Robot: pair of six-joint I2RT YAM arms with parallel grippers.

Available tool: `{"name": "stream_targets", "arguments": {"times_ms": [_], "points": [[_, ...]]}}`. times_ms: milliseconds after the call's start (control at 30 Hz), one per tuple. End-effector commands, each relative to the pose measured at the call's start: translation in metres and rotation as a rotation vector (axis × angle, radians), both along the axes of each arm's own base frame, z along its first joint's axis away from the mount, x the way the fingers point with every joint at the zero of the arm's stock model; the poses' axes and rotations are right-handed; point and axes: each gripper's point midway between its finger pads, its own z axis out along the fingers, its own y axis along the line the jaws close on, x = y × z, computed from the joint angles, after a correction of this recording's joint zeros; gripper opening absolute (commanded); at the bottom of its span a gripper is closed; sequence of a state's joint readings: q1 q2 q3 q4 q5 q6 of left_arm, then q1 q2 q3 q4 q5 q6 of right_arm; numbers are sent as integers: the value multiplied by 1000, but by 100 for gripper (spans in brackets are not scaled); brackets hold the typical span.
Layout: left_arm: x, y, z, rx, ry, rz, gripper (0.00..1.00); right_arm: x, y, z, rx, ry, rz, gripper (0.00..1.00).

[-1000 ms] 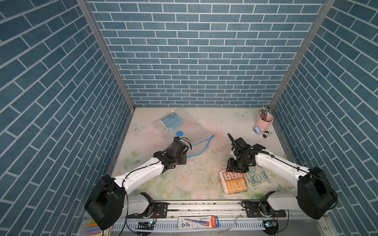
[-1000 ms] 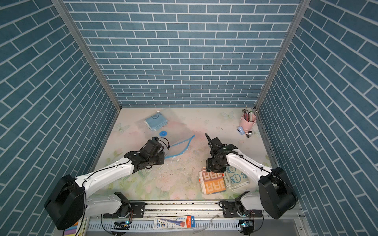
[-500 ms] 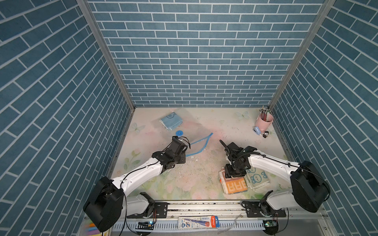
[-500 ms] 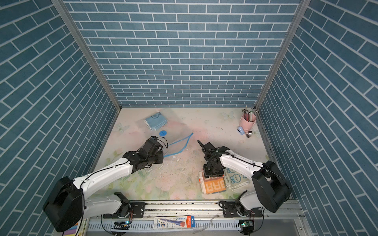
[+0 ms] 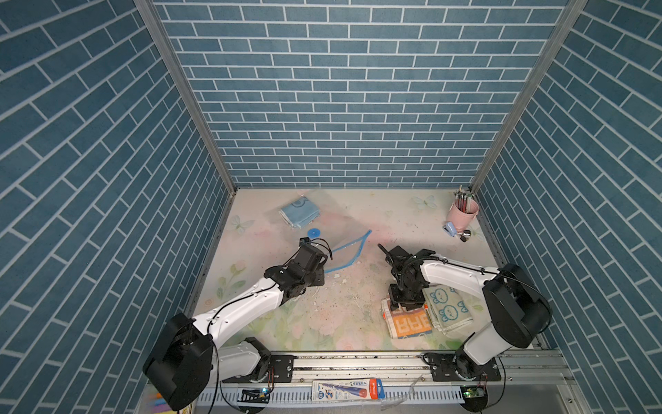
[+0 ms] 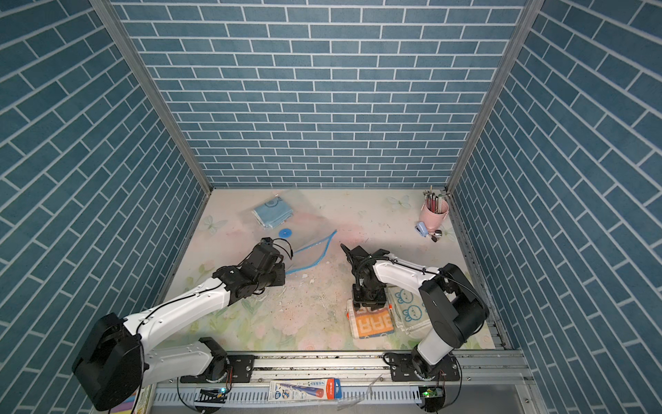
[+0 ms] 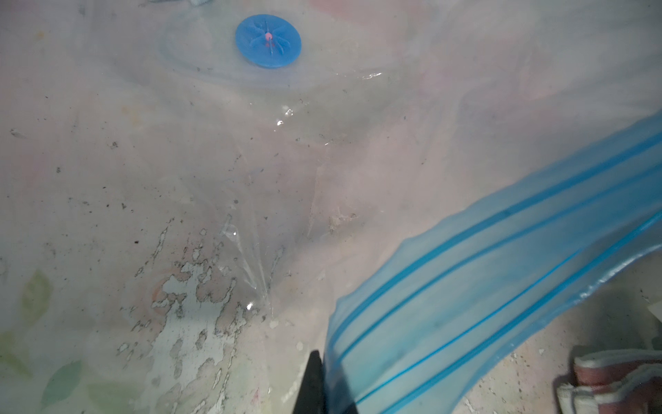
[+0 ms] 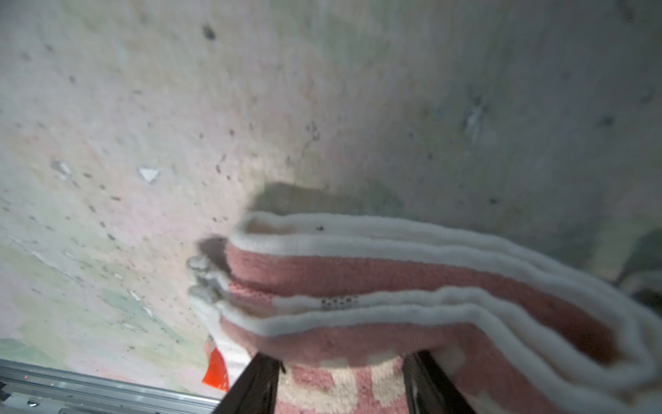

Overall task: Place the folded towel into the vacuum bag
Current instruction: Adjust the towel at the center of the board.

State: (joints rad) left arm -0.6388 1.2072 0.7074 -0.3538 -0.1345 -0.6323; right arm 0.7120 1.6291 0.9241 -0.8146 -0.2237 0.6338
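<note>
The folded towel (image 5: 408, 324), orange and white with large letters, is seen lying flat on the bench (image 5: 340, 315) near the front edge, right of centre, well apart from the vacuum bag (image 5: 336, 229) and outside it. A second folded towel (image 5: 447, 310), printed with blue bunnies, is laid just beside it toward the right edge, touching it. The right gripper (image 8: 340, 380) is lowered onto the far edge of the orange towel; its jaws are held apart, and in the right wrist view the towel's stacked pink and white layers are seen between and beyond the 2 fingers (image 8: 250, 387), with no squeeze visible. The vacuum bag is spread over the middle and far left of the bench, its round blue valve (image 7: 268, 40) lying flat, while 1 end of its blue zip strip (image 7: 501, 286) is raised off the bench. That end is clamped in the left gripper (image 7: 322, 376), whose jaws are closed together on it. A blue folded cloth (image 5: 299, 213) is found toward the far left corner at the bag's far end; whether it is inside the bag cannot be told. A pink cup (image 5: 462, 215) of pens is stood in the far right corner
</note>
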Motion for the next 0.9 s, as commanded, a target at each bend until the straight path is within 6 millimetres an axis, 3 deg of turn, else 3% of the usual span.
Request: {"name": "stream_targets", "arguments": {"times_ms": [0, 133, 267, 300, 433, 600, 700, 867], "points": [[-1, 8, 1, 15, -4, 23, 0, 76, 63, -4, 249, -236, -6, 56], [-2, 12, 7, 19, -20, 28, 0, 96, 63, 17, 319, -275, -47, 56], [-2, 14, 13, 20, -40, 34, 0, 102, 54, 38, 359, -294, -58, 56], [-6, 17, 5, 31, -23, 32, 0, 101, 52, 45, 365, -301, -46, 56], [-7, 16, 3, 27, -18, 27, 0, 90, 43, 73, 367, -349, 92, 56], [-8, 15, 2, 21, -14, 23, 0, 102, 15, 102, 228, -535, 279, 58], [-7, 14, 3, 18, -16, 20, 0, 107, 18, 107, 215, -575, 409, 61], [-7, 15, 9, 10, -31, 21, 0, 110, 15, 87, 138, -462, 545, 68]]}}
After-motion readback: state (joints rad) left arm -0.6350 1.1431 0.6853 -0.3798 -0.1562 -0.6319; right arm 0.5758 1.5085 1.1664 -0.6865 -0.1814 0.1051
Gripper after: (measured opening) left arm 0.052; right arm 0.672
